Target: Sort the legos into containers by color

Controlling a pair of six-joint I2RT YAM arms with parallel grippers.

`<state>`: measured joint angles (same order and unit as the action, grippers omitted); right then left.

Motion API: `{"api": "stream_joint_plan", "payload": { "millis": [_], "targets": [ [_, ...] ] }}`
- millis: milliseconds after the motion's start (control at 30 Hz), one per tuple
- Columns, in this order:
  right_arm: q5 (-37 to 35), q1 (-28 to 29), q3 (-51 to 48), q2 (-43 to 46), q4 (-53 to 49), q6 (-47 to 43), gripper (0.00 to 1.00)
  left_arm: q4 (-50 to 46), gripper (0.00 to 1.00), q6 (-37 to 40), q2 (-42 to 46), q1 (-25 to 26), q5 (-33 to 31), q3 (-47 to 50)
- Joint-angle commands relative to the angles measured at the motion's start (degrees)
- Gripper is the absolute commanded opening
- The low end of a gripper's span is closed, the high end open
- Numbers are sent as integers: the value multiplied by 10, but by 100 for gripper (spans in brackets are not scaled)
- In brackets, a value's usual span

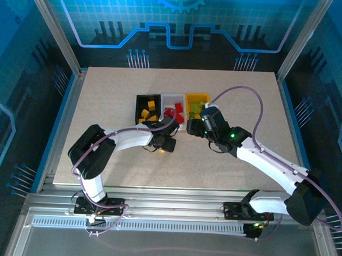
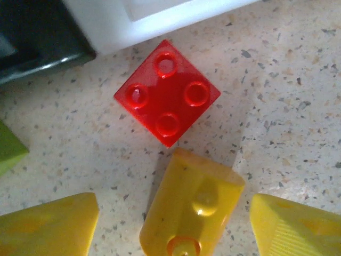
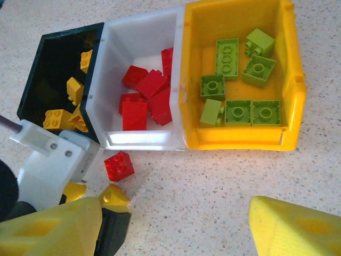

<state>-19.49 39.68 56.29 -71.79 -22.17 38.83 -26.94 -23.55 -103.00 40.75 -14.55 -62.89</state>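
Observation:
The containers stand joined in a row. The black bin (image 3: 32,90) holds yellow legos (image 3: 74,88), the white bin (image 3: 144,140) holds red ones (image 3: 152,85), and the yellow bin (image 3: 240,140) holds several lime green ones (image 3: 226,50). A loose red 2x2 brick (image 2: 167,100) lies on the table just in front of the white bin (image 2: 160,21). Right in front of it a yellow-orange brick (image 2: 189,208) lies between the fingers of my left gripper (image 2: 175,205), with a gap on each side. My right gripper (image 3: 173,224) is open and empty over bare table in front of the bins.
A lime green piece (image 2: 8,152) shows at the left edge of the left wrist view. Both arms meet close together in front of the bins, with the left gripper (image 1: 165,143) beside the right gripper (image 1: 196,126). The speckled table (image 1: 104,103) has raised frame posts around it.

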Motion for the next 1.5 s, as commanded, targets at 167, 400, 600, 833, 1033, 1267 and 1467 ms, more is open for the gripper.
{"api": "stream_joint_plan", "payload": {
  "millis": [167, 400, 600, 833, 1033, 1267, 1467],
  "targets": [
    [-5, -25, -20, 28, 9, 12, 74, -32, 56, 9, -36, 37, -40, -8],
    [-3, -31, -22, 31, 11, 14, 74, -25, 39, -7, -23, 47, -55, 13],
    [-2, -33, -23, 34, 10, 15, 74, -18, 34, -26, 61, 49, -40, 35],
    [1, -37, -31, 40, 14, 19, 74, -39, 34, -47, 181, 26, -78, 35],
    [2, -41, -25, 39, 10, 19, 74, -21, 34, -63, 152, -89, -79, -18],
    [4, -42, -23, 47, -5, 19, 74, -30, 34, -49, 48, -151, -98, -134],
    [9, -43, -22, 55, -12, 16, 75, -62, 57, -39, -28, -180, -94, -208]
  ]
}}
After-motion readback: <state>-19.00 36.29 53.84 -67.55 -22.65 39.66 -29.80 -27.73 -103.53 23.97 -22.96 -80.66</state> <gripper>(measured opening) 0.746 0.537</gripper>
